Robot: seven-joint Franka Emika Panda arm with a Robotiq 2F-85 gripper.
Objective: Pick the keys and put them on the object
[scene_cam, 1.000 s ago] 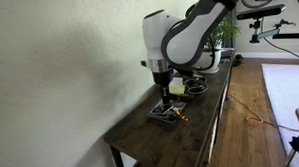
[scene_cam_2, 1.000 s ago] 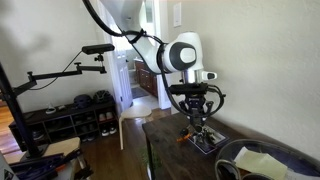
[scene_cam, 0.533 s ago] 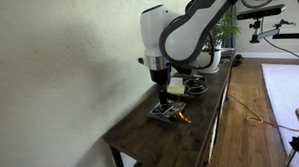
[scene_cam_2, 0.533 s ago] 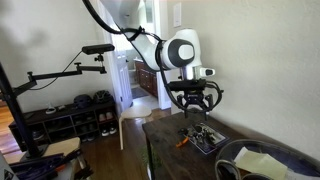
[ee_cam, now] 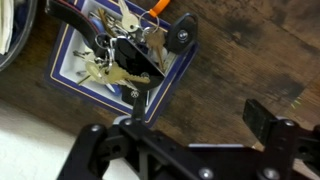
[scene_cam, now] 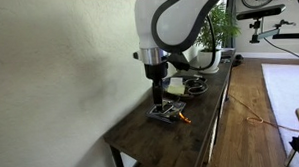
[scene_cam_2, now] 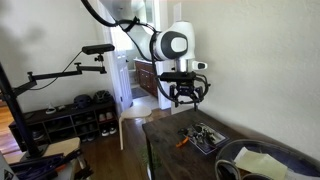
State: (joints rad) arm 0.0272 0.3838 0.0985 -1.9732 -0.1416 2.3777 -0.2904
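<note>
The keys lie in a small cluster of dark and silvery metal on the object, a flat rectangle with a pale top and a dark blue border. An orange tag sticks out past the edge away from the wall. In both exterior views the keys rest on the object on the dark wooden table. My gripper hangs above them, open, with nothing between its fingers.
A round dark dish and a white plant pot stand further along the table. A wall runs close beside the table. A large dark bowl sits at the near corner in an exterior view.
The gripper has opened, let go of the keys on the object and risen clear above them. The keys stay on the object.
</note>
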